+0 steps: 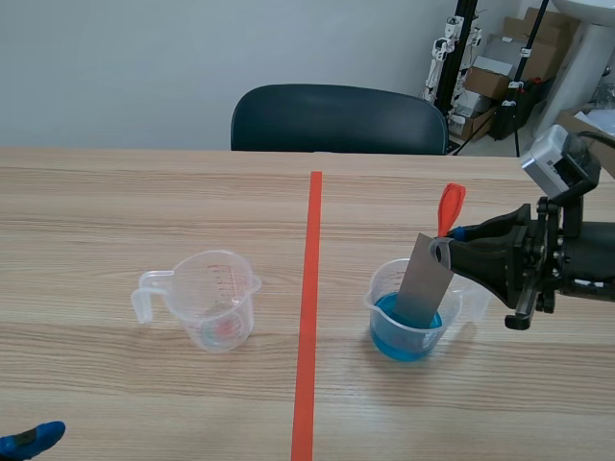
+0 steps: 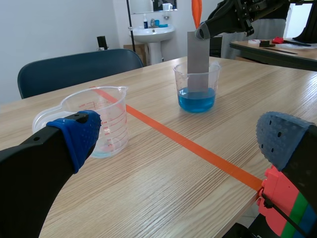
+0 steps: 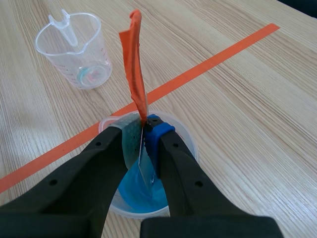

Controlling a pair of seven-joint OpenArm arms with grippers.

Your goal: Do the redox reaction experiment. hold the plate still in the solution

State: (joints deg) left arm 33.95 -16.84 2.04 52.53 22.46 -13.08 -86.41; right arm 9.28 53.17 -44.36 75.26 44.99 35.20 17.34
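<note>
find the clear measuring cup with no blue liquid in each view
Scene view: clear measuring cup left of the orange tape line, handle pointing left.
Left wrist view: cup close ahead of the left hand, beside the tape line.
Right wrist view: cup far ahead of the right hand, beyond the tape line.
Shared landmark: the tape line, between it and the blue-solution beaker.

Readable text: none in any view.
Measuring cup [image 1: 213, 305]: red graduation lines and small red figures printed on its clear wall. They are too small to read in the scene view, and in the left wrist view [image 2: 101, 121] they blur into faint strokes.
Plate [image 1: 425, 280]: a plain grey face, with no writing that can be made out.
Cardboard boxes [image 1: 485, 84] behind the tabletop: pale labels on their sides, with print too small to read.
</note>
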